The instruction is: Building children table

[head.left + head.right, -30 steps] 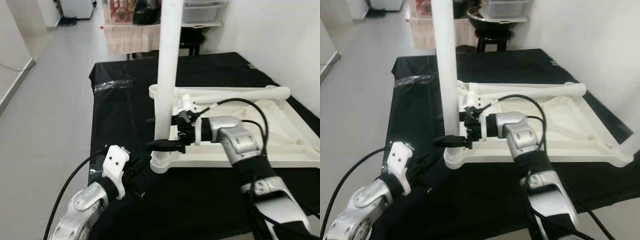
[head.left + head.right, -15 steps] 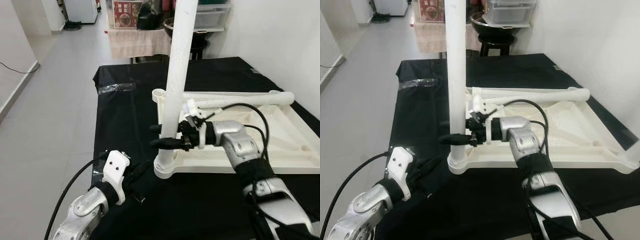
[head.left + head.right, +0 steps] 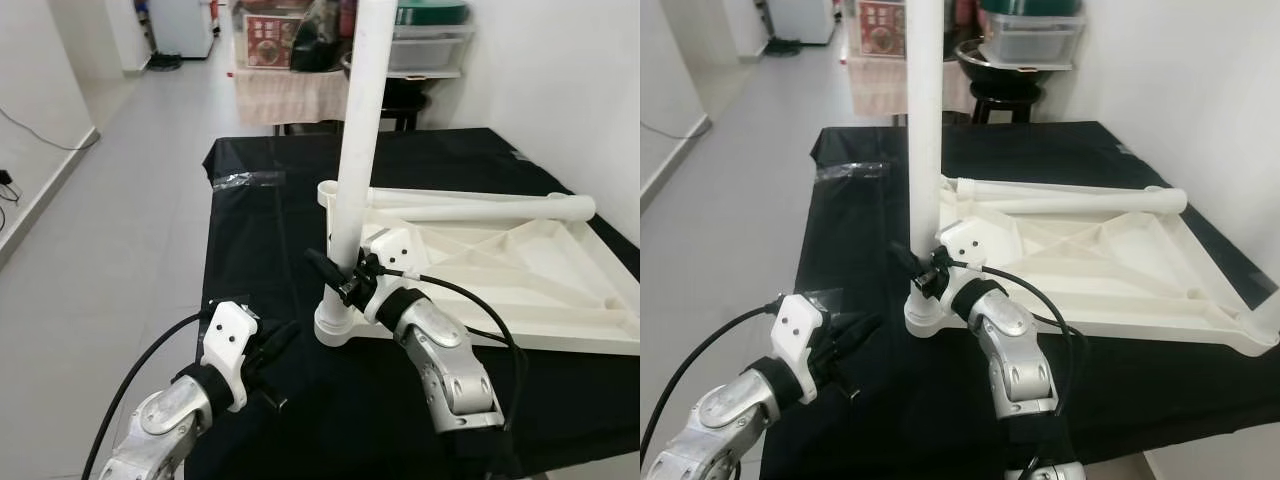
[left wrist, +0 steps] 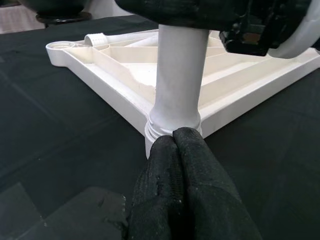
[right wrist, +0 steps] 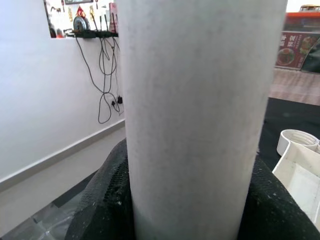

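Nearest the robot, the left claw (image 3: 268, 345) hangs low over the front edge of the black-draped counter (image 3: 250, 230), its two fingers (image 4: 182, 165) pressed together and clenched on nothing, their tips just short of the corner socket (image 3: 338, 328); it looks idle, or at most ready to steady the corner; just beyond it the right claw (image 3: 335, 278) is wrapped round the lower part of the upright white leg (image 3: 358, 150), a black finger on either side of the tube in the right wrist view, so it is grasping the leg; the leg stands near vertical with its foot seated in that near-left socket of the white tabletop (image 3: 520, 270), which lies upside down on the counter with its ribbed underside facing up; whether the leg is fully screwed home cannot be told, though the grip suggests it is being turned or pushed tight; further back two loose white legs lie flat across the far edge of the tabletop, not yet fitted; beyond the counter are a stool and storage shelves (image 3: 400, 50); by my reading the build is early: two legs are in place or nearly so, the loose ones and the remaining corners are left, and then the table must be flipped upright.
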Controlling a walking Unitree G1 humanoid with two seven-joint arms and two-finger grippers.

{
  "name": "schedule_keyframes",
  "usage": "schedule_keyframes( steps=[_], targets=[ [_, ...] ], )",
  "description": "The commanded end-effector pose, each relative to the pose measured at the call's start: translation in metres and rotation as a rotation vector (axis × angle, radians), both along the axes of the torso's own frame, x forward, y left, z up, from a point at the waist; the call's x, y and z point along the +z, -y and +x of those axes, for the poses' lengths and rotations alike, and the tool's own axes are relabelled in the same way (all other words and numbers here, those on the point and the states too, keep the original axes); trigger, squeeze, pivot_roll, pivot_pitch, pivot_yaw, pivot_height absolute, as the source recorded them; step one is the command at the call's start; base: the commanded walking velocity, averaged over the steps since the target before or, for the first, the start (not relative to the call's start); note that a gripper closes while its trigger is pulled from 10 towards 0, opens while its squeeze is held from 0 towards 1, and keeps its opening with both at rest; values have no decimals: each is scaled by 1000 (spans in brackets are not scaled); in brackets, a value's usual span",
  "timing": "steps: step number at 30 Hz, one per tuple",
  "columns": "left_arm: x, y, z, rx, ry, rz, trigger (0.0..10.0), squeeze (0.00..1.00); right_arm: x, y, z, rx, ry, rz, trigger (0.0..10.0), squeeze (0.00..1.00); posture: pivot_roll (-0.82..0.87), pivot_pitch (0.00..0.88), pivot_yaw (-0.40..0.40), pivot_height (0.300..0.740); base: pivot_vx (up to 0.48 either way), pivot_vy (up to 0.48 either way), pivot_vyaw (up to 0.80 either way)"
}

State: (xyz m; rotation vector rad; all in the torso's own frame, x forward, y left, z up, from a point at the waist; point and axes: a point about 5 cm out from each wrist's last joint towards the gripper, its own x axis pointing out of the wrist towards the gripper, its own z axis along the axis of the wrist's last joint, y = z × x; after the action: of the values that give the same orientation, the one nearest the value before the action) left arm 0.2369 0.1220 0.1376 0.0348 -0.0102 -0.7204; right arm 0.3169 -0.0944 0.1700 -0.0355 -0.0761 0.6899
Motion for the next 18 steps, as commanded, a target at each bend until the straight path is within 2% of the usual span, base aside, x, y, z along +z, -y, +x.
schedule_keyframes(
  steps=[1, 2, 3, 4, 5, 7, 8, 11, 13, 14, 15, 16, 17, 18],
  targets=[
    [-4, -2, 2, -4, -18, 23, 10000, 0, -31, 5, -3, 3, -155, -65, 0, 0, -10, 79, -48, 740, 0, 0, 0],
    [-4, -2, 2, 3, -16, 20, 10000, 0, -30, 5, -3, 4, -155, -65, 4275, 0, -10, 79, -48, 740, 0, 0, 0],
    [-3, -2, 2, 9, -15, 17, 10000, 0, -28, 4, -4, -11, -155, -61, 4275, 0, -10, 79, -48, 740, 0, 0, 0],
    [-3, -2, 3, 13, -14, 15, 10000, 0, -25, 1, -6, 43, -152, -33, 10000, 965, -9, 74, -47, 740, 0, 0, 0],
    [-3, -2, 3, 13, -14, 15, 10000, 0, -25, 1, -6, 43, -152, -33, 10000, 965, -9, 74, -47, 740, 0, 0, 0],
    [-3, -2, 3, 17, -14, 15, 10000, 0, -18, -3, -10, 141, -151, 15, 10000, 1000, -6, 73, -47, 740, 0, 0, 0],
    [-3, -2, 3, 20, -14, 14, 10000, 0, -14, -5, -11, 207, -139, 14, 10000, 1000, -5, 72, -47, 740, 0, 0, 0],
    [-3, -2, 4, 21, -14, 14, 10000, 0, -11, -5, -12, 242, -131, 6, 10000, 1000, -3, 71, -48, 740, 0, 0, 0],
    [-3, -2, 4, 21, -14, 13, 10000, 0, -2, -6, -13, 406, -98, -28, 10000, 1000, -3, 68, -45, 740, 0, 0, 0],
    [-3, -2, 4, 20, -14, 12, 10000, 0, 2, -4, -14, 514, -79, -73, 10000, 620, -3, 68, -45, 740, 0, 0, 0],
    [-3, -2, 5, 19, -14, 12, 10000, 0, 4, -2, -15, 585, -69, -107, 10000, 620, 0, 67, -47, 740, 0, 0, 0],
    [-3, -2, 5, 19, -14, 12, 10000, 0, 4, -2, -15, 585, -69, -107, 10000, 620, 0, 67, -47, 740, 0, 0, 0],
    [-3, -2, 5, 18, -15, 12, 10000, 0, 6, 1, -14, 630, -62, -137, 10000, 0, -1, 68, -46, 740, 0, 0, 0],
    [-3, -2, 5, 18, -15, 12, 10000, 0, 6, 1, -14, 630, -62, -137, 10000, 0, -1, 68, -46, 740, 0, 0, 0]
  ],
)
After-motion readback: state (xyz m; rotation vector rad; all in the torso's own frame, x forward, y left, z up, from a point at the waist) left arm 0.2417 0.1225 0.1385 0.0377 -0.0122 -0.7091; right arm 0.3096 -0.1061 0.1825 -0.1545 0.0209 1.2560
